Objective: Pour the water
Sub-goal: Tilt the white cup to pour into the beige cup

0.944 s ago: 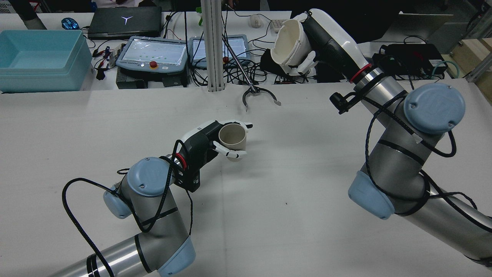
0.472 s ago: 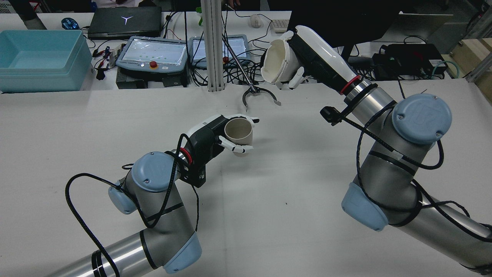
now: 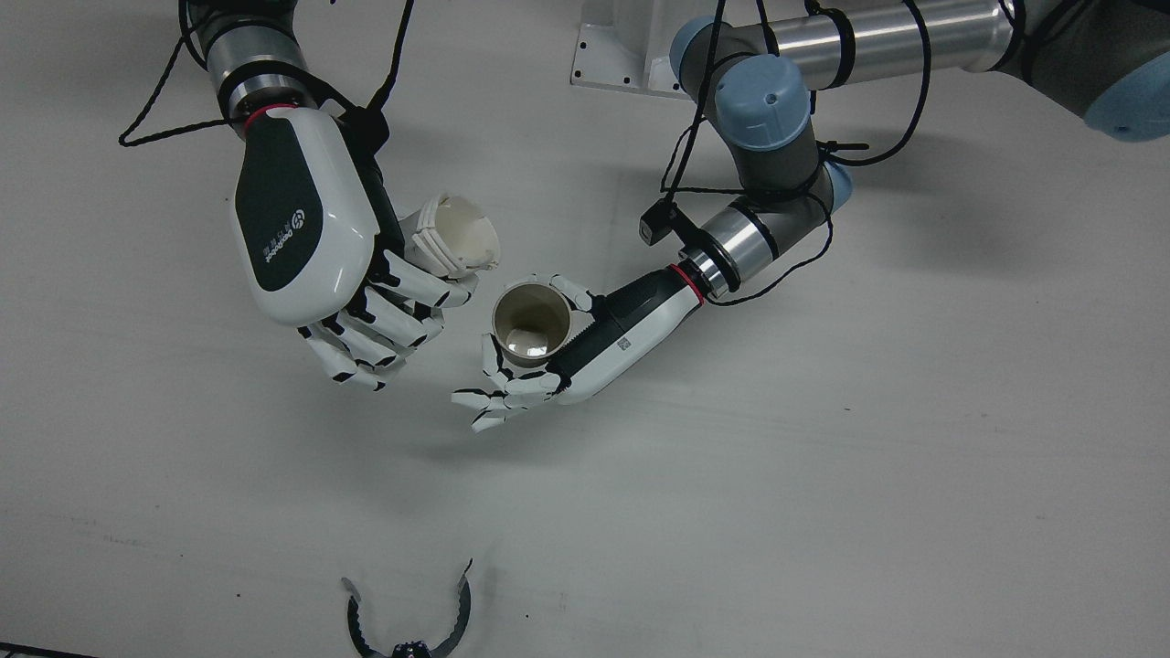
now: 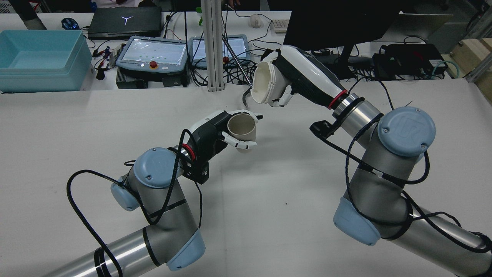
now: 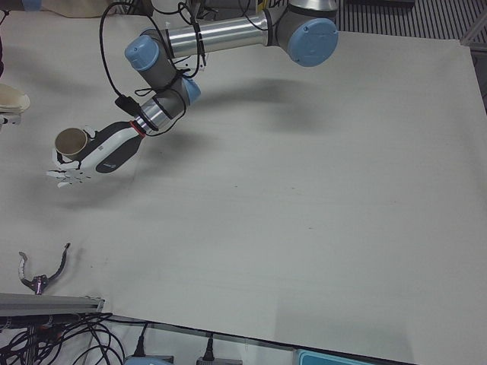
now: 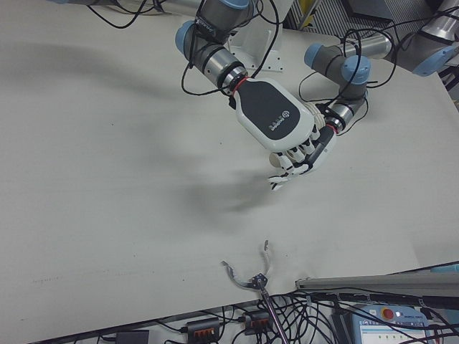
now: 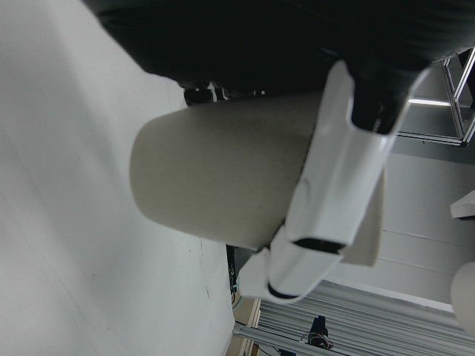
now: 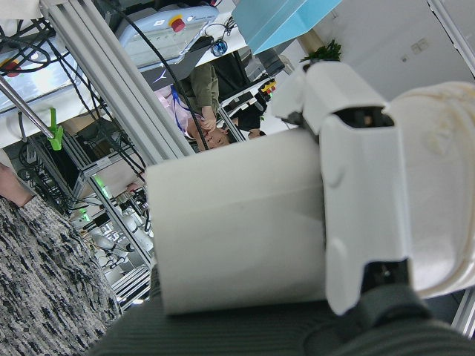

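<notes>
The left hand (image 4: pixel 217 132) is wrapped round a tan cup (image 4: pixel 242 129), fingers closed on its wall, holding it upright and lifted well clear of the white surface (image 4: pixel 300 192), mouth open to the ceiling, which reads as the receiving vessel presented for the pour. Over it, up and a little beyond, the right hand (image 4: pixel 294 82) is clamped round a white cup (image 4: pixel 263 86), and that one is tipped well over on its side, its mouth facing sideways, to the tan cup's side. In the front view the white cup's rim (image 3: pixel 471 239) sits just beside the tan cup's rim (image 3: pixel 532 320), the two not touching, so the lips look nearly lined up but not quite stacked. Something pale glints in the bottom of the tan cup; whether that is water I cannot tell, and no stream shows between the cups. My read: the pour is on the brink, and a bit more tilt with the spout edge over the tan mouth would do it. A black clamp-like tool (image 3: pixel 407 621) lies well apart near the surface's far edge.
</notes>
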